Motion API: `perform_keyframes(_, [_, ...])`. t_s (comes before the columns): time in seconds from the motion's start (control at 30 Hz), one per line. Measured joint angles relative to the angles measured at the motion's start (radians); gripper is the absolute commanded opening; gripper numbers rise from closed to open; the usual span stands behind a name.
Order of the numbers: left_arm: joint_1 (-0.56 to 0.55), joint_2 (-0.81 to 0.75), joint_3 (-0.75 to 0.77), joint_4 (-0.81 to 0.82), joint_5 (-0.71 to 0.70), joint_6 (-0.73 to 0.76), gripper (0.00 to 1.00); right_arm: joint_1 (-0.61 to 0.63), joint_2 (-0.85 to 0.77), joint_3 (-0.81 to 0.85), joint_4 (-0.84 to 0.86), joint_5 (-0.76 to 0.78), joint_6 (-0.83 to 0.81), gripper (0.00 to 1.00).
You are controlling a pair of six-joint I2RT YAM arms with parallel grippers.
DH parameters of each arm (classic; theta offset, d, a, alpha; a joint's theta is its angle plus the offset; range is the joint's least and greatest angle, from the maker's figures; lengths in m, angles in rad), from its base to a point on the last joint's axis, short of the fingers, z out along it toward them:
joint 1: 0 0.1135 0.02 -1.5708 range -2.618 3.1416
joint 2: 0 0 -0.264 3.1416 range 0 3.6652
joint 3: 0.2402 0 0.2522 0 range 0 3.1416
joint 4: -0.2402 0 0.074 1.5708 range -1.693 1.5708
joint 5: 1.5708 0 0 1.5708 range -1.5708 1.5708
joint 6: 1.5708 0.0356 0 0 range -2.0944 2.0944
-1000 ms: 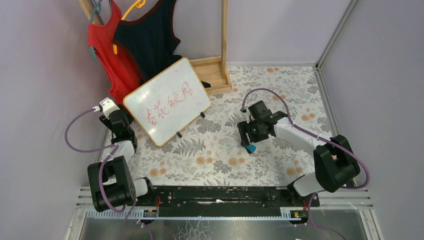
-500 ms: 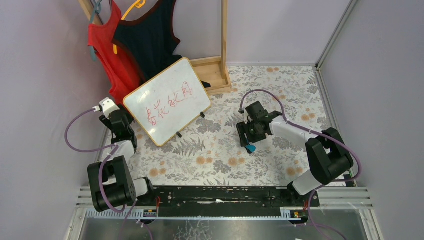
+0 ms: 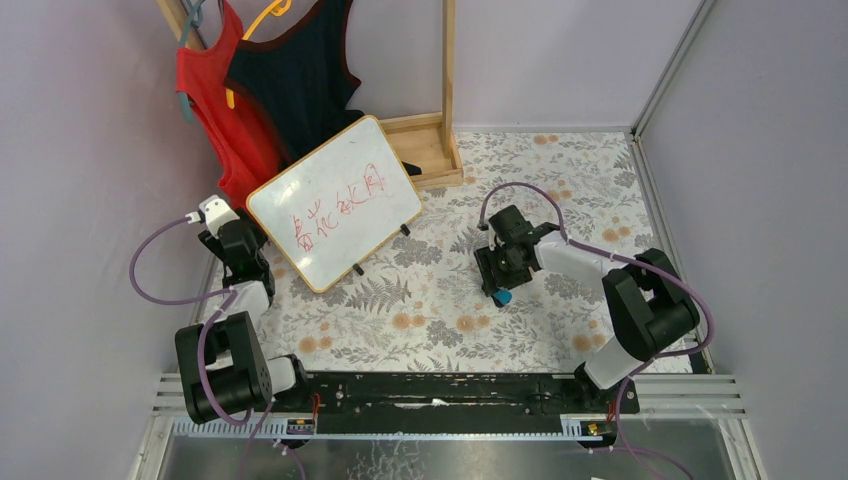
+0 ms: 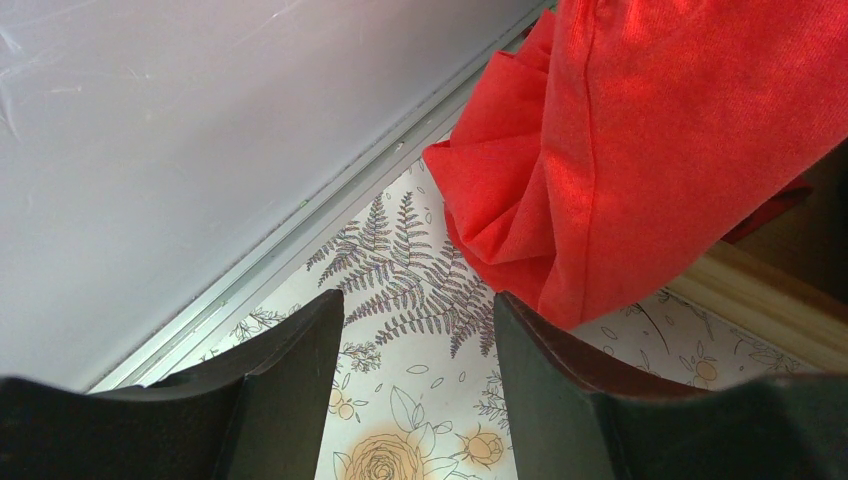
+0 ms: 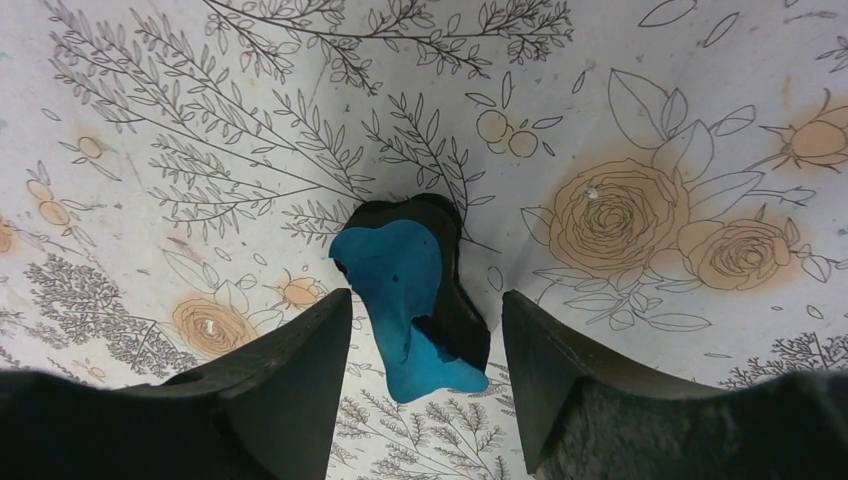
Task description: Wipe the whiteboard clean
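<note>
In the top external view, the whiteboard [image 3: 335, 203] stands at the rear left of the floral table covering [image 3: 560, 170], propped on small black feet and turned at an angle, with red writing [image 3: 337, 213] across its middle. A red garment [image 3: 215, 95] and a black garment [image 3: 295, 75] hang directly behind it, beside a wooden stand [image 3: 440, 140]. The left arm [image 3: 240, 270] sits near the board's lower left edge, at the left wall. The right gripper [image 3: 497, 284] points down at the blue eraser [image 3: 503, 296], which lies on the table covering right of centre, well apart from the board. In the left wrist view, the left gripper [image 4: 418, 310] has its fingers [image 4: 300, 350] set wide apart with nothing between them; the red garment's hem and a strip of the wall lie beyond the fingertips. In the right wrist view, the right gripper's fingers [image 5: 300, 370] are likewise spread, and the eraser, blue on top with a black underside, lies on the table covering between them. Patterned surface shows on both sides of the eraser, so the fingers straddle it without clamping it.
</note>
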Motion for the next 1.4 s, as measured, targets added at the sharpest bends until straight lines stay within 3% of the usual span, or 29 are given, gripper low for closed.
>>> perform_keyframes(0.63, [0.000,0.000,0.000,-0.001,0.000,0.000,0.56,0.000,0.026,0.000,-0.001,0.024,0.007,0.45])
perform_keyframes(0.73, [0.000,0.000,0.000,-0.001,0.000,0.000,0.56,0.000,0.026,0.000,0.000,0.026,0.007,0.37])
perform_keyframes(0.93, [0.000,0.000,0.000,-0.001,0.000,0.000,0.56,0.000,0.024,0.000,-0.001,0.036,0.011,0.00])
perform_keyframes(1.27, [0.000,0.000,0.000,-0.008,0.039,0.029,0.58,0.000,-0.059,0.000,-0.003,0.061,0.034,0.00])
perform_keyframes(1.4, [0.027,-0.016,0.008,-0.063,0.147,0.053,0.59,0.000,-0.076,0.014,0.018,0.059,0.035,0.00])
